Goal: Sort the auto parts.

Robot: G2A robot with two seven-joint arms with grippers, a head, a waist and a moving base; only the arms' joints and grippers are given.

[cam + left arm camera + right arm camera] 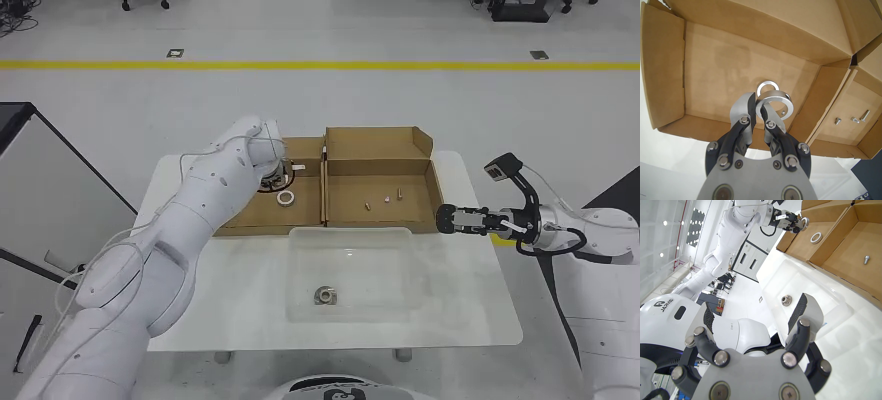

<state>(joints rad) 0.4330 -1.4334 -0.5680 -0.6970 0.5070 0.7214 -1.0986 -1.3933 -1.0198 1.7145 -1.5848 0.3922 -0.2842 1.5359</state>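
Observation:
My left gripper is shut on a metal collar ring, holding it above the floor of the left cardboard box. Another silver ring lies flat on that box's floor just beyond; it is also the ring in the top view. The right cardboard box holds several bolts. A flanged metal part rests in the clear plastic tray. My right gripper is open and empty, hovering at the table's right side, by the right box's near corner.
The two boxes stand side by side at the back of the white table, with the tray in front of them. Bare table surface lies to the right of the tray.

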